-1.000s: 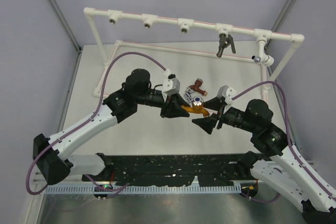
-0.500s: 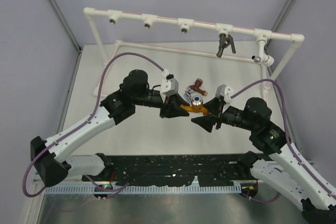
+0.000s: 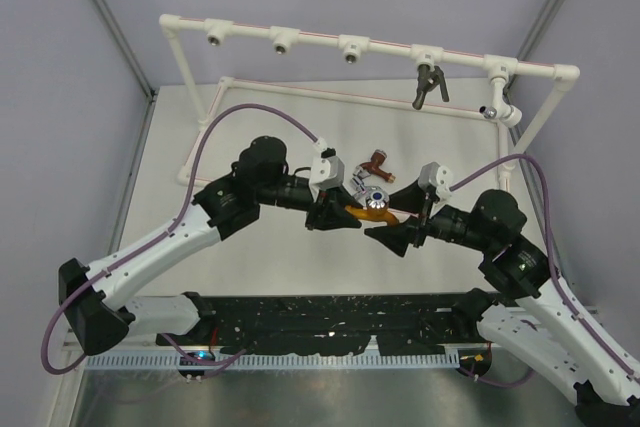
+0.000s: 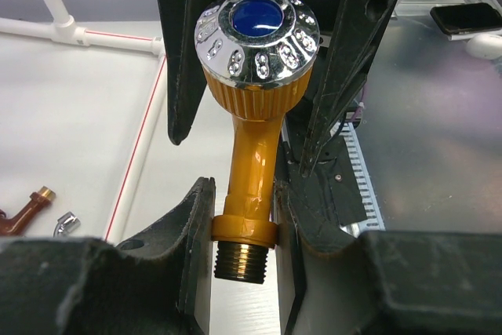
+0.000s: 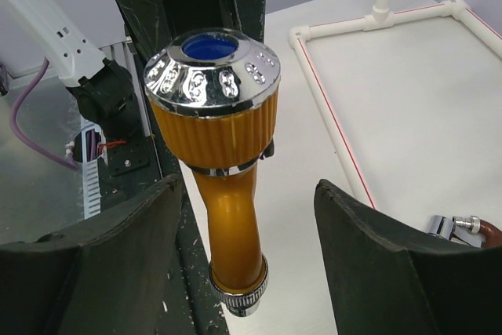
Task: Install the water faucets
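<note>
Drifted slightly right since a second ago. Clamping orange faucet [image 4: 252,115] by its threaded end with left gripper [image 4: 243,229], above middle of table [image 3: 270,137]. Straddling its spout end with right gripper [image 5: 243,217] spread wide.

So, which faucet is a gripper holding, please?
The orange faucet, clamped by the left gripper; the red-brown one lies on the table, the dark grey hangs from the frame.

No legible text or markings
</note>
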Controlling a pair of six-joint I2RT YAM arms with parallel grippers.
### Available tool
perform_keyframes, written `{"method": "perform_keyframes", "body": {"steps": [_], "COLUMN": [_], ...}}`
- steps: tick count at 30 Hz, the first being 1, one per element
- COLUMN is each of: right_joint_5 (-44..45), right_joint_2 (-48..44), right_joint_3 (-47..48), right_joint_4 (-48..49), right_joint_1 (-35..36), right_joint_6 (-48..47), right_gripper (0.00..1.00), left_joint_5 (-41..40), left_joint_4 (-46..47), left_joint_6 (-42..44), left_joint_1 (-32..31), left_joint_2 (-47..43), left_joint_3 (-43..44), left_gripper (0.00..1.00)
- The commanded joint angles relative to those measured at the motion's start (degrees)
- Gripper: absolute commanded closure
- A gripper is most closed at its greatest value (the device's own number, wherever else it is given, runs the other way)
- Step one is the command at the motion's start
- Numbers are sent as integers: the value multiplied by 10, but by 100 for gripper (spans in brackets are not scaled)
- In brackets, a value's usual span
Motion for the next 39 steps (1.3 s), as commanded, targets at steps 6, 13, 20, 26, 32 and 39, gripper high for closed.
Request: {"method": "perform_keyframes", "body": {"steps": [6, 13, 20, 26, 32, 39], "right_joint_5": [-13, -28, -30, 0, 88, 191], "right_joint_2": [-14, -7, -4, -9, -54, -83], "right_joint_3": [17, 7, 2, 1, -18, -55], "right_joint_4": [29, 51, 53, 21, 7, 17], "right_joint_1": [0, 0, 0, 0, 0, 0], "right_joint_6": [2, 16, 15, -9, -20, -43], "right_gripper": [35, 45, 64, 95, 95, 95], "left_joint_5": [-4, -2, -3, -59, -184, -371], "left_joint_4": [-6, 1, 2, 14, -15, -91], "left_joint_6": [16, 19, 20, 12, -26, -82], "left_joint_1": [-11, -30, -31, -28, 17, 121], "left_joint_2": [0, 8, 8, -9, -34, -40], "left_joint_3": [18, 28, 30, 22, -6, -16], "left_gripper": [100, 100, 100, 94, 36, 7]}}
